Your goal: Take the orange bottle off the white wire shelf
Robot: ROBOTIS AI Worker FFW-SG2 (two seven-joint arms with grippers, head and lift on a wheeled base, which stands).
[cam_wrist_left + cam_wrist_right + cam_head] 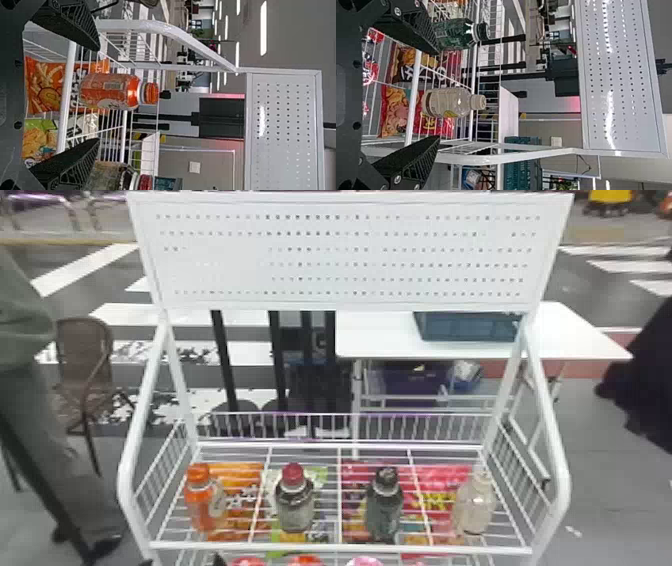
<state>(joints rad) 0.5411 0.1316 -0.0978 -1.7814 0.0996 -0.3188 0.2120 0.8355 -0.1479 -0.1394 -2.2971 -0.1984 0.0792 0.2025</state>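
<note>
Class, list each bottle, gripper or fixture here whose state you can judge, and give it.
White wire shelf: bearing four bottles
Orange bottle: upright, capped
Red-capped bottle: upright, closed
Black-capped bottle: upright, closed
Pale-capped bottle: upright, closed
Left gripper: open, empty
Right gripper: open, empty

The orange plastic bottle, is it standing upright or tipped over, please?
Upright: the orange plastic bottle stands on the white wire shelf, its orange screw cap on top and its base down by the front rail.

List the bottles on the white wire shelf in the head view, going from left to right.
Orange bottle → red-capped bottle → dark bottle with a black cap → pale bottle with a pale cap.
</note>
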